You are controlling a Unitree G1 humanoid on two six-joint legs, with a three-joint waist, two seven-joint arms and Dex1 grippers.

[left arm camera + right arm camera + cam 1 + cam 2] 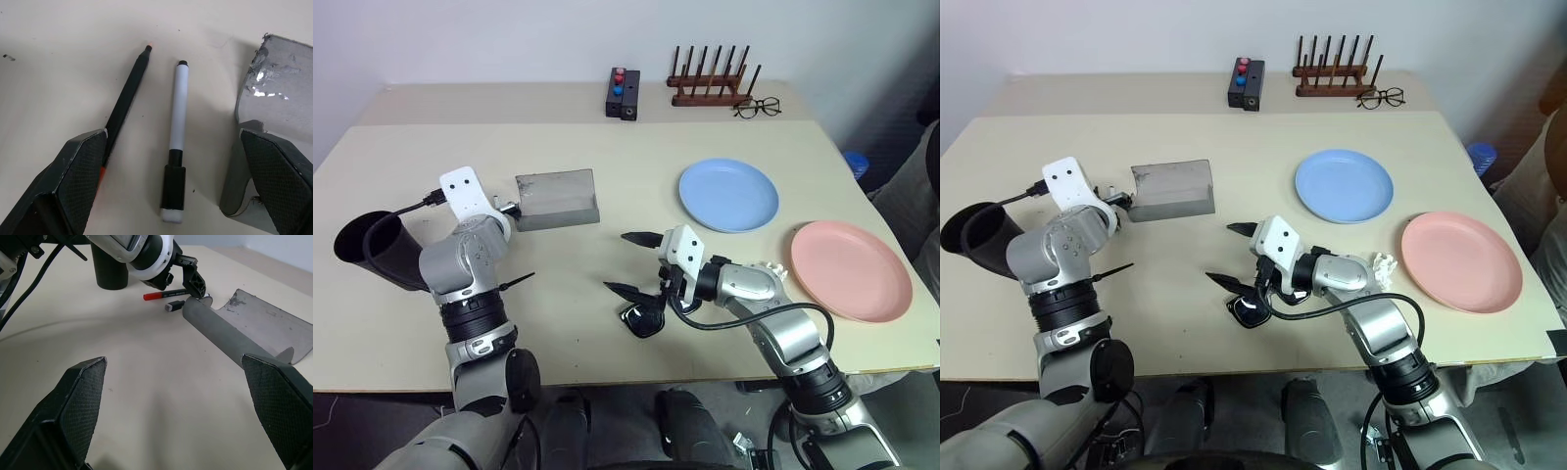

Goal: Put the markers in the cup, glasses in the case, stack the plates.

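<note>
On the left of the table (607, 176), my left gripper (176, 196) hangs with jaws wide over the two markers, the black-and-red marker (128, 95) and the white marker (177, 142), lying just beside the open grey case (556, 199). One finger (274, 171) sits close against the case wall, so closing could catch the case or pinch both markers at once. The black cup (372, 250) stands upright at the near left edge; a marker dropped there should stay in. My right gripper (628, 262) is wide open above the sunglasses (644, 318), holding nothing. Blue plate (728, 194) and pink plate (850, 270) sit apart on the right. The right arm hides most of the sunglasses.
</note>
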